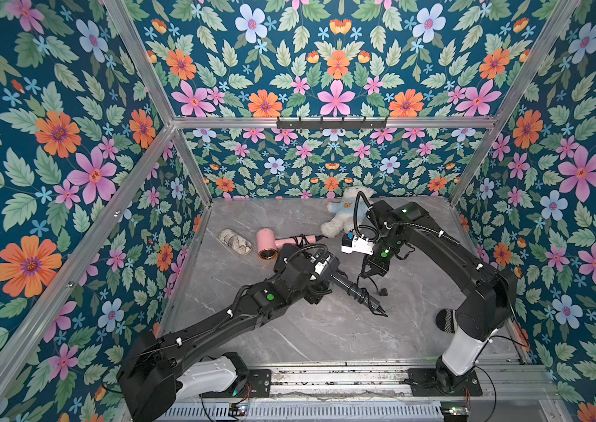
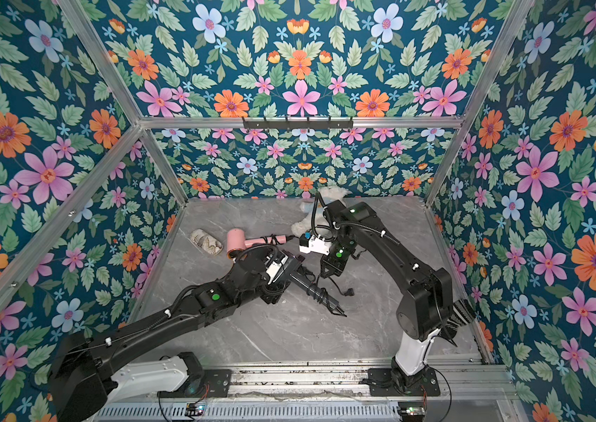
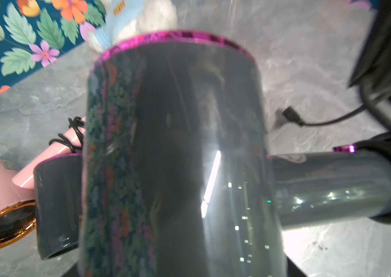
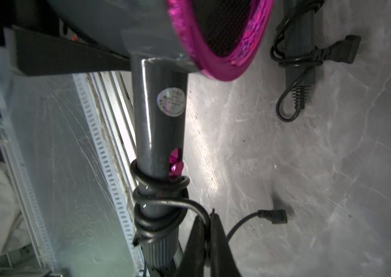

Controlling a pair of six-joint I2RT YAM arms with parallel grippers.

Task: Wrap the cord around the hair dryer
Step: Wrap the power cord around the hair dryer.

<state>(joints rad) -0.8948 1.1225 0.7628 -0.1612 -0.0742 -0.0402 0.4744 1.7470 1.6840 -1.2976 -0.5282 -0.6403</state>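
Observation:
A dark grey hair dryer (image 3: 177, 144) with a magenta rim fills the left wrist view and hides the jaws there. In both top views my left gripper (image 1: 327, 270) is shut on its body, and the handle (image 1: 357, 290) points toward the table's front right. The black cord (image 4: 161, 187) is coiled a few turns around the handle's lower end. Just beside the coils, my right gripper (image 4: 210, 215) is shut on the cord, seen in a top view as the right gripper (image 2: 327, 272). The free end trails past the jaws to the plug (image 4: 273, 215), which hangs above the table.
A pink hair dryer (image 1: 267, 244) with its own cord around its handle lies behind the left gripper. A patterned pouch (image 1: 235, 241) lies to its left. A plush bear (image 1: 344, 215) lies at the back, and a striped sock (image 1: 446, 320) by the right arm's base.

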